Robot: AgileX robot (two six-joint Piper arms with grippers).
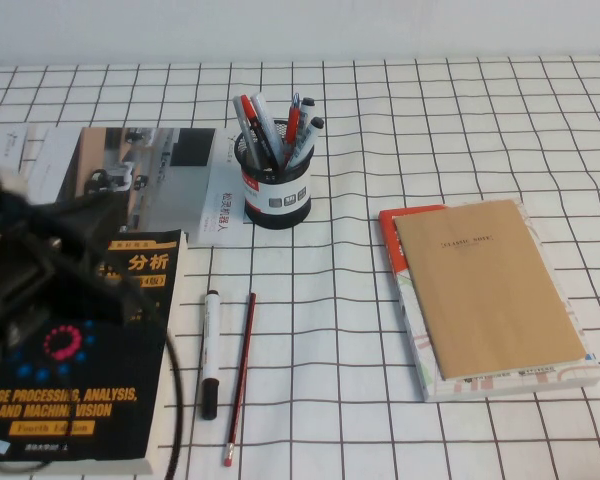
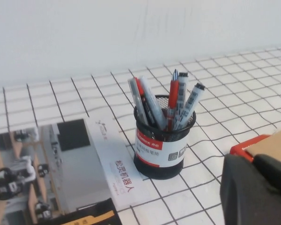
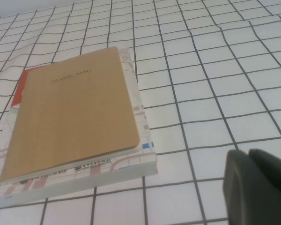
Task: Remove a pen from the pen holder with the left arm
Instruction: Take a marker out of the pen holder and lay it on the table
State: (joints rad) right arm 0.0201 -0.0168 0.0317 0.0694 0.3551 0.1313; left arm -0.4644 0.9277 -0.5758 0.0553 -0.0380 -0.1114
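Tablecloth [image 1: 430,120], mesh holder [image 1: 276,190], left claw [image 2: 254,187], right claw [image 3: 255,187]

Your pen holder [image 1: 276,192], pens [image 1: 267,125] in it, stands mid-counter [image 1: 380,400] at the back, marker [image 1: 210,350] and pencil [image 1: 240,375] lying side by side before it. Textbook [image 1: 130,400] front-left with the left gripper [image 2: 255,187] above it; notebook stack [image 1: 485,295] right, right gripper [image 3: 257,187] near it.

Left arm [image 1: 40,260] bulky matte black with a thin black cable [image 1: 179,400] looping below it at the bench's [image 1: 380,330] left, left tool [image 2: 254,187] there and right tool [image 3: 255,185] over its right both smooth rounded matte black shells.
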